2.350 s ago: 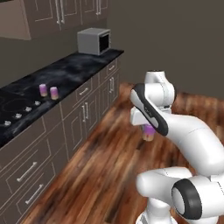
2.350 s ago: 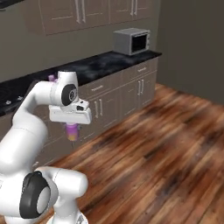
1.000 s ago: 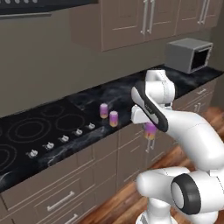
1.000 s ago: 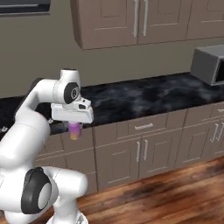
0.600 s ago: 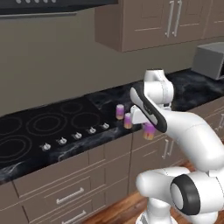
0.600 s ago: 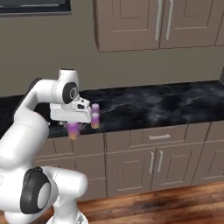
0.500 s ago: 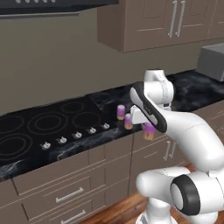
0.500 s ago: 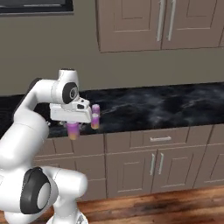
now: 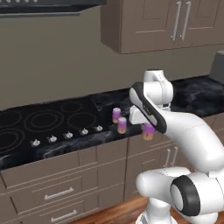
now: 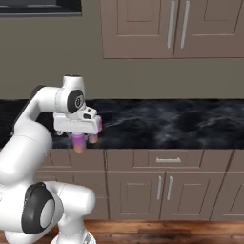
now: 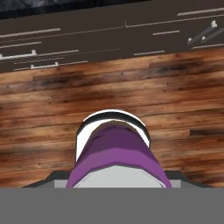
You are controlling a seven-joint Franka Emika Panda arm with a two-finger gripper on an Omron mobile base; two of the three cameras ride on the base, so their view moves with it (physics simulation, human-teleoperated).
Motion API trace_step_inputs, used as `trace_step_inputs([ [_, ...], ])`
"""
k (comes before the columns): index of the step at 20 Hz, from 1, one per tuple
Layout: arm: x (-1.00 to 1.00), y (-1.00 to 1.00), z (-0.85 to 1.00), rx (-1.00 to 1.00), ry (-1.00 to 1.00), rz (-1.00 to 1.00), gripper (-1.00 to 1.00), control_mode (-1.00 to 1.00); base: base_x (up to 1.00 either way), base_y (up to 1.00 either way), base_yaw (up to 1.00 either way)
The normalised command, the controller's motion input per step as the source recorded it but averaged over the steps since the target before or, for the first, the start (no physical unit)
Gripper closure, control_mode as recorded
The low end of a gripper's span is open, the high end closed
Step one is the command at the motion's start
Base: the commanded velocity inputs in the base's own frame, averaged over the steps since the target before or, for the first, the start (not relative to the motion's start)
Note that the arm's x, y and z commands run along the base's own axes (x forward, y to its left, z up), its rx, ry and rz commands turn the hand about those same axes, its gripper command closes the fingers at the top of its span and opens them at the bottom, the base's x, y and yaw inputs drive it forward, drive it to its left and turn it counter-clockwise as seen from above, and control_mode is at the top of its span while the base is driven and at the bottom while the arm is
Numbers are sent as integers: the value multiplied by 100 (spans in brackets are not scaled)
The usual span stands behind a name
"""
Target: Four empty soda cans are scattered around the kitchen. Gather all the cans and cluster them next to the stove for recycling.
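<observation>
At the left of the left base view lies the stove (image 9: 39, 124), a black glass cooktop whose far left part is cut off by the frame edge; small silver knobs (image 9: 65, 135) stand in a row along its front. To the right of the stove, near the middle of the frame, two soda cans (image 9: 119, 121) stand upright on the dark counter (image 9: 197, 94), near each other (both purple, orange at the base). Just right of them, the gripper (image 9: 148, 131) holds a third soda can (image 9: 148, 131) in front of the counter edge, above the cabinet fronts. Its fingers are mostly hidden behind the white hand, so the grip itself is hard to see. In the right base view, the gripper (image 10: 78, 141) hangs at center left, closed around the held can (image 10: 78, 142). In the hand view, the can (image 11: 114, 153) stands at the bottom center, over the wooden floor (image 11: 39, 109).
</observation>
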Motion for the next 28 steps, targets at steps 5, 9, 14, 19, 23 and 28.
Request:
trace_step_inputs([
  [5, 0, 0, 0, 0, 0, 0, 100, 100, 26, -64, 24],
  [9, 0, 0, 0, 0, 0, 0, 100, 100, 41, -56, 24],
  [14, 0, 0, 0, 0, 0, 0, 100, 100, 63, -35, 21],
  [19, 0, 0, 0, 0, 0, 0, 100, 100, 51, -16, 15],
  [23, 0, 0, 0, 0, 0, 0, 100, 100, 45, -12, 12],
  [28, 0, 0, 0, 0, 0, 0, 100, 100, 42, -16, 12],
])
